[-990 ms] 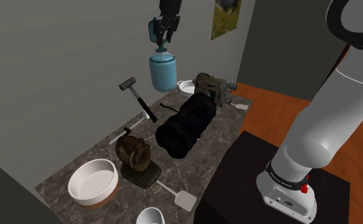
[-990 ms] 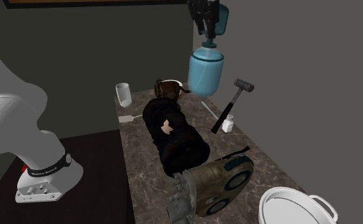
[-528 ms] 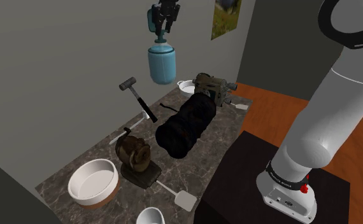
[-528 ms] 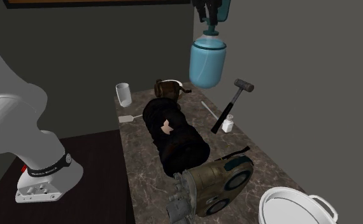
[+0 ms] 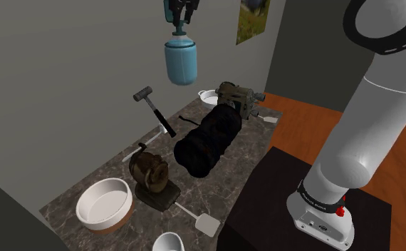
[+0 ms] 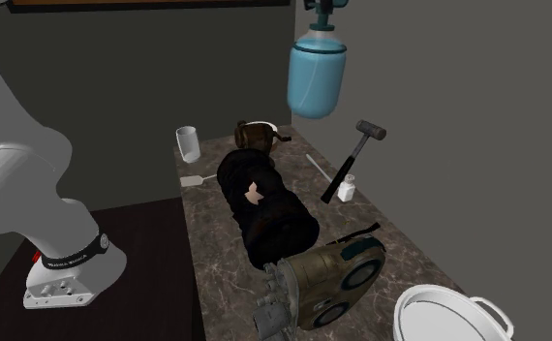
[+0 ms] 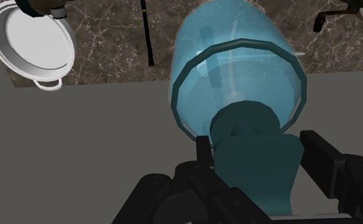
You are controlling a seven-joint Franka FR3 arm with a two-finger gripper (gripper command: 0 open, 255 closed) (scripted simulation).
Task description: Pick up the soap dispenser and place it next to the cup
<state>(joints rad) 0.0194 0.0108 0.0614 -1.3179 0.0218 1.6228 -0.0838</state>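
Overhead, the black gripper [image 5: 181,11] pinches the teal pump head of the pale blue soap dispenser [image 5: 181,63]. The bottle hangs upright in the air, well above the dark marbled countertop [image 6: 410,257] (the hammer [image 6: 354,155] lies below it, a little aside). The white cup [image 6: 188,143] stands at the counter's corner nearest the stand, well apart from it.

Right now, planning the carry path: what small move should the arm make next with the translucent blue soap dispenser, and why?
Probably a level move toward the small white cup, staying high. The black gripper clasps the translucent blue soap dispenser by its teal pump, well above the dark veined counter, and the brown grinder lies between it and the cup.
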